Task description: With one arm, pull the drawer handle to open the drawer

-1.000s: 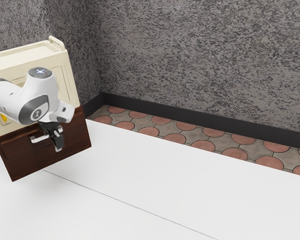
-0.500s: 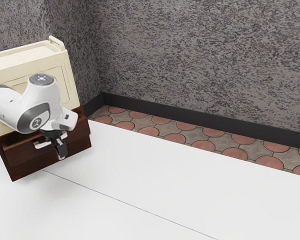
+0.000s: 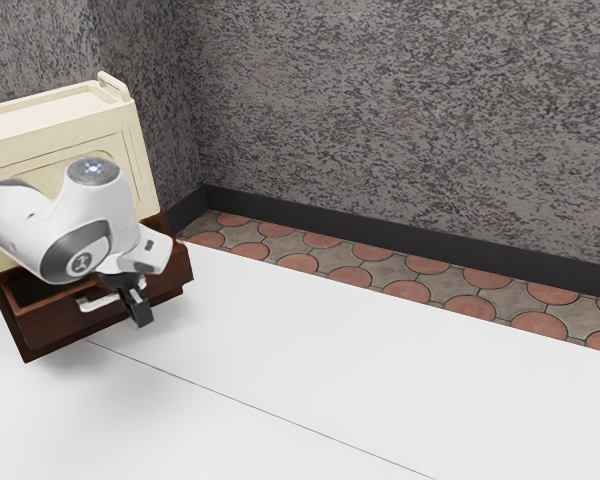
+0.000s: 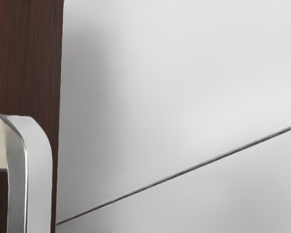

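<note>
The silver bar handle [image 3: 98, 302] sits on the dark wooden drawer front [image 3: 54, 325], below its top edge and in from both side edges. We see the drawer partly out of the cabinet [image 3: 72, 122], which stands near the edge of the white bench [image 3: 330, 360] that borders the tiled floor [image 3: 350, 278]. Our black gripper [image 3: 138, 316] is at the handle's end toward the exterior view's right; whether it is clenched on the bar or released, we cannot tell. To pull well, we should draw straight out along the drawer's run, slowly and level, keeping the wrist's angle steady; since we work near one end of the bar, a sideways tug could rack the drawer or let us slip off. Compared with half a second ago, the drawer stands farther out, its opening shows wider, and our arm has travelled outward with the handle.
</note>
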Tool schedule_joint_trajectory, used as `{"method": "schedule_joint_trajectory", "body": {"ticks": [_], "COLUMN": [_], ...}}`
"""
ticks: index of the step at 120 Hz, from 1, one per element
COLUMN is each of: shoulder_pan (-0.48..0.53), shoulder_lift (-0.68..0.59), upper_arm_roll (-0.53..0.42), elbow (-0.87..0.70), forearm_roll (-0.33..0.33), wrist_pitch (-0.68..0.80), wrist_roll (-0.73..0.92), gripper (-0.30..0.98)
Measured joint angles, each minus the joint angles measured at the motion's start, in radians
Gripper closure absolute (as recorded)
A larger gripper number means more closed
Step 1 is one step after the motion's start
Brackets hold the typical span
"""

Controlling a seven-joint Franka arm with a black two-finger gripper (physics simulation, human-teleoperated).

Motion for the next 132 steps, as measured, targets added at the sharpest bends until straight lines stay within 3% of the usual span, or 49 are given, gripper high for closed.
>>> {"method": "schedule_joint_trajectory", "body": {"ticks": [107, 132], "shoulder_pan": [-0.013, -0.013], "shoulder_lift": [-0.071, -0.092], "upper_arm_roll": [-0.049, -0.05], "elbow": [-0.081, -0.085], "forearm_roll": [-0.04, -0.084], "wrist_pitch": [0.076, 0.083], "wrist_roll": [-0.072, -0.087], "gripper": [0.01, 0.05]}}
